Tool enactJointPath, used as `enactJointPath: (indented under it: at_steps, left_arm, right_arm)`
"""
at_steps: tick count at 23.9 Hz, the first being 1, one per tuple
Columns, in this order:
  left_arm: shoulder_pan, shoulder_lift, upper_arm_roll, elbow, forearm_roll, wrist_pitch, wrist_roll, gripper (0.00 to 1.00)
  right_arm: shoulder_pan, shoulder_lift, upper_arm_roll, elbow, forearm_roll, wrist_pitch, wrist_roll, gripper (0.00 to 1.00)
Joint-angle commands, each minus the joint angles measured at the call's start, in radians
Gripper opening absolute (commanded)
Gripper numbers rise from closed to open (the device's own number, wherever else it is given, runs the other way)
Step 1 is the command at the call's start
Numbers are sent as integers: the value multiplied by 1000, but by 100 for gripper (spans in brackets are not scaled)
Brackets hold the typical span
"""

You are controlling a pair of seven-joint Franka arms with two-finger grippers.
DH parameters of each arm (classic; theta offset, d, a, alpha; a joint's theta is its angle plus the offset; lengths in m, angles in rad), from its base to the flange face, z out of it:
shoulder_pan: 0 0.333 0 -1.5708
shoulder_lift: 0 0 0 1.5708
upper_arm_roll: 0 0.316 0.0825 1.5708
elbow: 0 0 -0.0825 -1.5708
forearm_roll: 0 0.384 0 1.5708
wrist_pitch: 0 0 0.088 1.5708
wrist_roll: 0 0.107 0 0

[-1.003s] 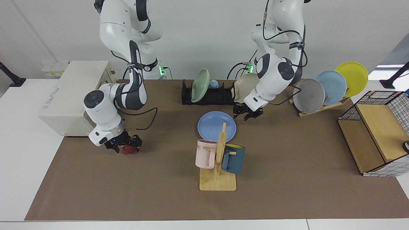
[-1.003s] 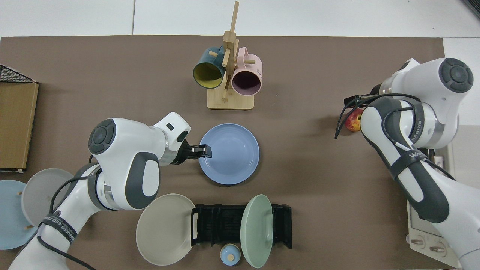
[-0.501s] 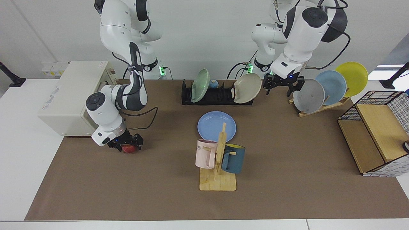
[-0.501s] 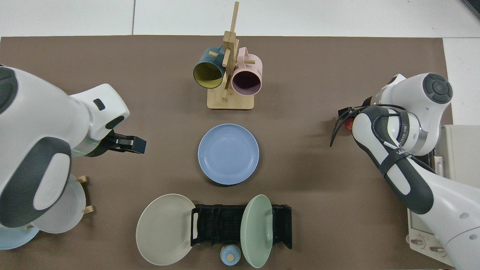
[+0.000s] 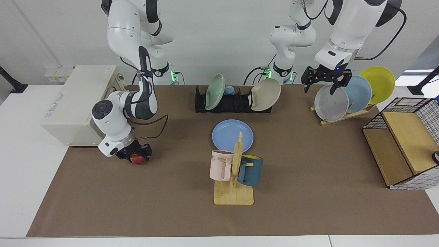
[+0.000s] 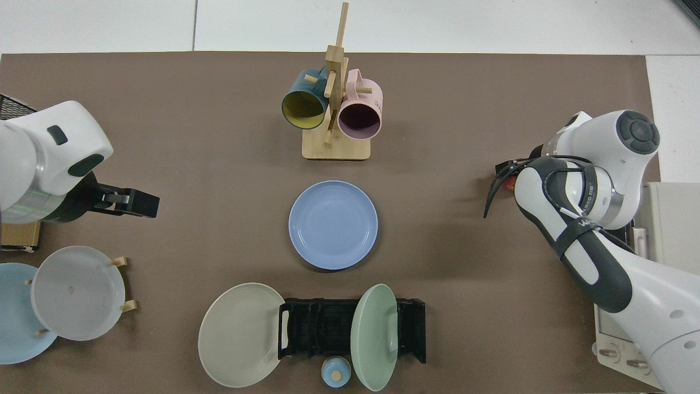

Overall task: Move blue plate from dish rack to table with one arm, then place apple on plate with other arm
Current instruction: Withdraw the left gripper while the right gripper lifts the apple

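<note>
The blue plate [image 5: 232,136] [image 6: 333,224] lies flat on the brown table [image 5: 308,192], in front of the black dish rack [image 5: 236,102] [image 6: 328,328]. The red apple [image 5: 138,159] sits low over the mat at the facing view's left, and my right gripper [image 5: 137,158] is shut on it. From the top view the right arm hides nearly all of the apple. My left gripper [image 5: 319,90] [image 6: 143,203] hangs open and holds nothing, raised above the grey plate [image 5: 331,103] on the wooden stand, far from the blue plate.
A green plate [image 5: 214,87] and a beige plate [image 5: 265,94] lean in the dish rack. A mug tree [image 5: 235,171] with a pink and a teal mug stands just before the blue plate. A white appliance [image 5: 75,103] is behind the right arm; a wire-and-wood shelf [image 5: 401,147] stands opposite.
My left arm drew back from the blue plate's rim, rose and swung over to the wooden plate stand. The right gripper stayed at the apple, shifting only slightly.
</note>
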State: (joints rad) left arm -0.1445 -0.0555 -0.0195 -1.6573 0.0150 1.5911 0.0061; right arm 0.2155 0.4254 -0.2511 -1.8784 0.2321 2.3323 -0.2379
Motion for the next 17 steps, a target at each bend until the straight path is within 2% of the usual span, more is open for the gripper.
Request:
enactJointPath:
  at_steps: [1,5,14,16,17]
  left_arm:
    - [0,-4,7,21,8,-33,0,100]
    - [8,-6,10,21,6,-33,0,100]
    - [6,0,12,45,5,-49,-3,100]
    - [23,0,7,63,3,-72,-8,100]
    - [51,-4,-2,67,2,-72,-8,100]
  right_arm:
    - [-7,-13,4,-13,30,25,-38,0]
    - [1,-22,4,11,32,19,-34,0]
    - [28,-141,-2,85,18,-125,-11,0]
    - [62,-155,-5,110,7,-163,47,0]
    - [85,-157,-8,122,-2,-178,81,0]
